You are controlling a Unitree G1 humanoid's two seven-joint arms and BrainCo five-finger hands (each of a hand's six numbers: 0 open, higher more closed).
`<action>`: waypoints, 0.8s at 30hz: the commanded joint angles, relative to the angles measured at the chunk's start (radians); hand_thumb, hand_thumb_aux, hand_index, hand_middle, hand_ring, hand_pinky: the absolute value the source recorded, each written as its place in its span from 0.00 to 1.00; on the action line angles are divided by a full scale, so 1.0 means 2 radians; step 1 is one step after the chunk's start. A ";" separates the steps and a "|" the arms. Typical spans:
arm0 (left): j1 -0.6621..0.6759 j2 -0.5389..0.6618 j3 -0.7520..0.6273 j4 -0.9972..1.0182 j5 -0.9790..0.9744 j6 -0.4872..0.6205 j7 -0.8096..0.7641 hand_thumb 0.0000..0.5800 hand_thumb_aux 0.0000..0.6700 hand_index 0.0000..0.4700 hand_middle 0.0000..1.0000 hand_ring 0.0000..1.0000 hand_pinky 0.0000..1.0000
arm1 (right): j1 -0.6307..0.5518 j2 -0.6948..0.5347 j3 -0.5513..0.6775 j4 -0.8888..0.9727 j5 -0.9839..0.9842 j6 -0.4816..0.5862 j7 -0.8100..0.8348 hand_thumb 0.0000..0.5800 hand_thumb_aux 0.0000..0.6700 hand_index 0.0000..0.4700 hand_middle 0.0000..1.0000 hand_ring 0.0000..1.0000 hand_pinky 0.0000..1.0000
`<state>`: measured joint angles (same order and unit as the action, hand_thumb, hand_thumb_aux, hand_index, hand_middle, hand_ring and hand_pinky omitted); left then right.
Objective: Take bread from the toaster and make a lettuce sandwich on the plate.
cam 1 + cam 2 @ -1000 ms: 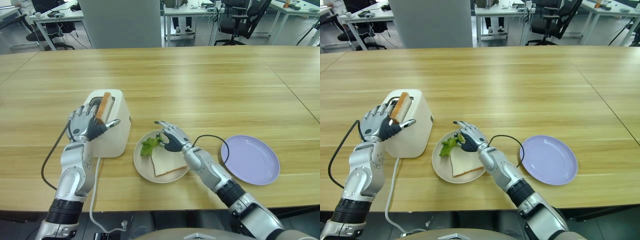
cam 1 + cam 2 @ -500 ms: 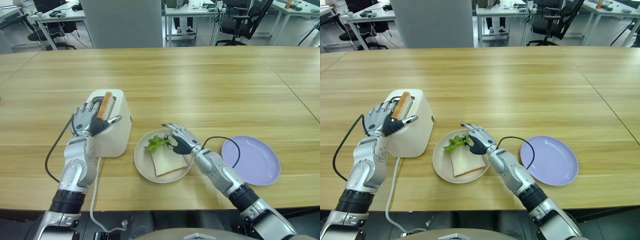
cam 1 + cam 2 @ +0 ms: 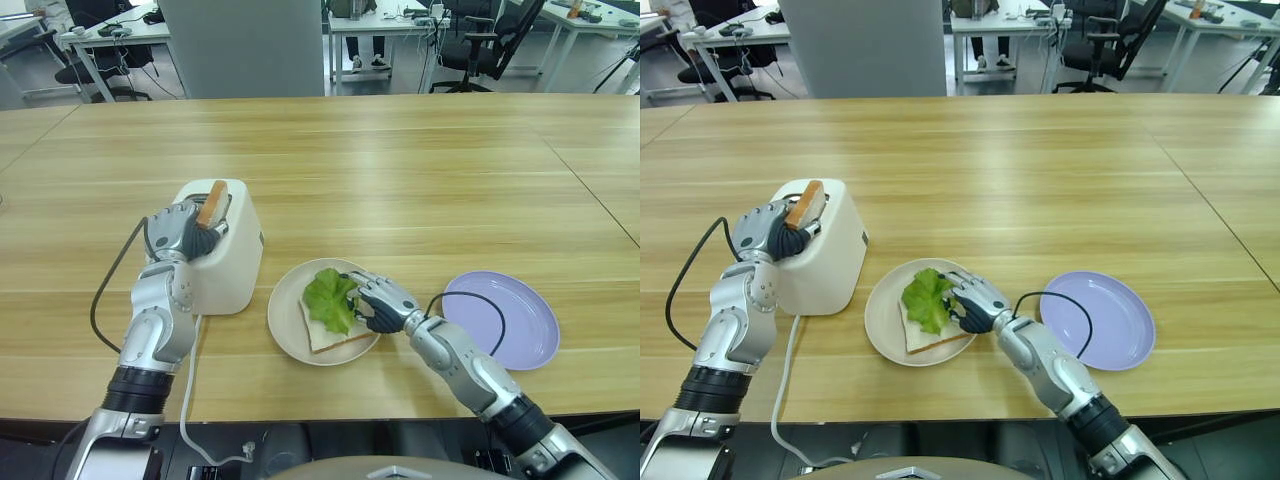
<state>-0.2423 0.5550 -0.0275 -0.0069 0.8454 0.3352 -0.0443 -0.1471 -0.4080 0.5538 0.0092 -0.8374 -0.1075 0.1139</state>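
Apparently left hand (image 3: 180,228) fingers (image 3: 200,238) pinch bread (image 3: 211,203) in toaster (image 3: 227,268); right hand (image 3: 383,305) fingers clasp lettuce (image 3: 327,297).

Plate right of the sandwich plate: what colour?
Light purple plate, clearest in the right eye view.

Two plates (image 3: 283,322) (image 3: 505,320), two bread slices (image 3: 211,203) (image 3: 322,337)

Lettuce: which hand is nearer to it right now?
Right. The right hand holds the lettuce by its edge over the bread on the plate; the left hand is off at the toaster, fingers on the toast.
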 commanded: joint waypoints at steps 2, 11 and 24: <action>-0.006 0.001 0.006 -0.002 -0.018 -0.004 0.006 1.00 1.00 0.98 1.00 1.00 1.00 | 0.016 -0.011 -0.006 -0.027 -0.005 0.001 0.016 1.00 1.00 0.98 0.00 0.00 0.00; -0.013 0.008 0.007 -0.001 -0.030 -0.008 0.014 1.00 1.00 0.98 1.00 1.00 1.00 | 0.045 -0.003 -0.012 -0.042 0.019 0.004 0.028 0.16 0.08 0.08 0.00 0.00 0.00; -0.033 0.023 0.036 -0.033 -0.052 -0.012 0.025 1.00 1.00 0.98 1.00 1.00 1.00 | 0.087 -0.021 -0.052 -0.105 0.038 0.011 0.051 0.00 0.00 0.00 0.00 0.00 0.00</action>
<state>-0.2868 0.5822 0.0145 -0.0443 0.7460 0.3113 -0.0079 0.0112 -0.4402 0.4680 -0.1648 -0.7715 -0.0960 0.1955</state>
